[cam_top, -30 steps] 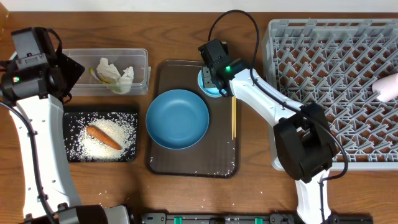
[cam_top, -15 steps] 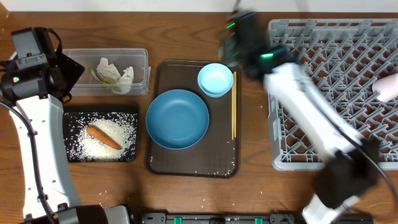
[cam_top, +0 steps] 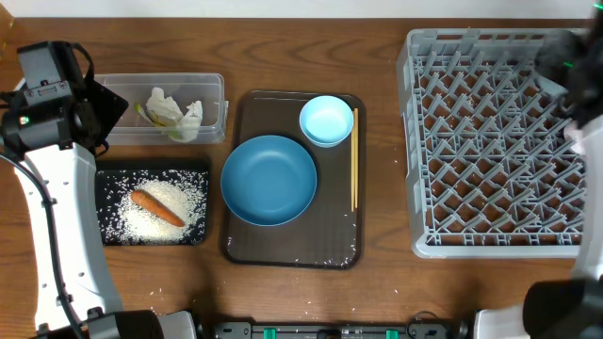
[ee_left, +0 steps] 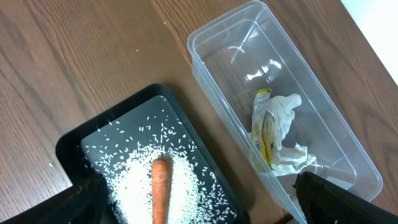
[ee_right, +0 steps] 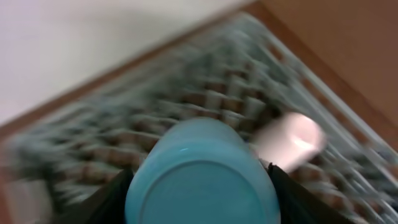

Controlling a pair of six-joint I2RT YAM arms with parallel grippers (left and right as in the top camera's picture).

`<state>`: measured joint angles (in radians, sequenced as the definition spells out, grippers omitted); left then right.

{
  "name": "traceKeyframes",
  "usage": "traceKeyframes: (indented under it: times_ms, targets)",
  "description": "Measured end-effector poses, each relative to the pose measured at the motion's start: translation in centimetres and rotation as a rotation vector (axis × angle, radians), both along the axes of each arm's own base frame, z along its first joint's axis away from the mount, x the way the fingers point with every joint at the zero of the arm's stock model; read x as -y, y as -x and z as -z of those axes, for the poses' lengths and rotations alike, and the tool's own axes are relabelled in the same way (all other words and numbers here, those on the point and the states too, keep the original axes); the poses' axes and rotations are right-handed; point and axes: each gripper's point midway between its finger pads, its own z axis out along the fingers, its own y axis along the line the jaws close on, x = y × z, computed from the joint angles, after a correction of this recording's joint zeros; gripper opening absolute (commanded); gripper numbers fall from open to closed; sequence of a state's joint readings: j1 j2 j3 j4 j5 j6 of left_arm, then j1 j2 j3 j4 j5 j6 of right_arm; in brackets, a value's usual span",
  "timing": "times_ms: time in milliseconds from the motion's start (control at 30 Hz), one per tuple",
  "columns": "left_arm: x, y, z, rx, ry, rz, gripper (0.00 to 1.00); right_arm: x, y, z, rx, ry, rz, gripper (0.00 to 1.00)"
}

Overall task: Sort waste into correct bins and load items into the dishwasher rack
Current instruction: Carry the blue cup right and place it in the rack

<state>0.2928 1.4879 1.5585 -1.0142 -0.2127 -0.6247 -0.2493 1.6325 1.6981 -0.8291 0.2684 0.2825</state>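
On the table (cam_top: 382, 188), brown tray (cam_top: 283, 247) holds plate (cam_top: 268, 179), bowl (cam_top: 327, 121), chopsticks (cam_top: 354, 169).

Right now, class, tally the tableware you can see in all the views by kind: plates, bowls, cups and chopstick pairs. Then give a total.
blue plate: 1
light-blue bowl: 1
cups: 2 (light-blue cup; white cup, blurred)
chopstick pair: 1
Total: 5

I see the cup (ee_right: 199, 177) teal-blue — the rack (cam_top: 415, 151) grey, plate (cam_top: 269, 179) deep blue, bowl (cam_top: 326, 121) pale blue, carrot (cam_top: 156, 208) orange on white rice (cam_top: 186, 193) — tray (cam_top: 104, 237) black.
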Motion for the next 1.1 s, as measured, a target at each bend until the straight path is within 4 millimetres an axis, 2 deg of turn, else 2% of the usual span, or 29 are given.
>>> traceKeyframes:
  times_ms: [100, 167, 233, 300, 633, 733, 933, 1100]
  targets:
    - [0.0, 0.0, 0.0, 0.0, 0.0, 0.0, 0.98, 4.4, 1.6, 2.3, -0.041, -0.027, 0.111, 0.49]
    - [0.0, 0.0, 0.0, 0.001, 0.0, 0.0, 0.98, 6.6, 2.4, 3.6, -0.053, -0.051, 0.159, 0.49]
    - [0.0, 0.0, 0.0, 0.0, 0.0, 0.0, 0.98, 7.9, 2.8, 4.8, -0.063, -0.086, 0.179, 0.49]
    - [0.0, 0.0, 0.0, 0.001, 0.0, 0.0, 0.98, 8.4, 2.8, 5.8, -0.073, -0.118, 0.178, 0.49]
    - [0.0, 0.0, 0.0, 0.0, 0.0, 0.0, 0.98, 7.3, 1.0, 11.3, -0.15, -0.25, 0.112, 0.53]
    - [0.0, 0.0, 0.0, 0.001, 0.0, 0.0, 0.98, 6.4, 0.6, 12.6, -0.179, -0.275, 0.092, 0.54]
    - [0.0, 0.0, 0.0, 0.0, 0.0, 0.0, 0.98, 5.1, 0.1, 13.0, -0.189, -0.288, 0.061, 0.55]
    - [0.0, 0.0, 0.0, 0.001, 0.0, 0.0, 0.98, 4.4, 0.2, 13.2, -0.205, -0.297, 0.049, 0.6]
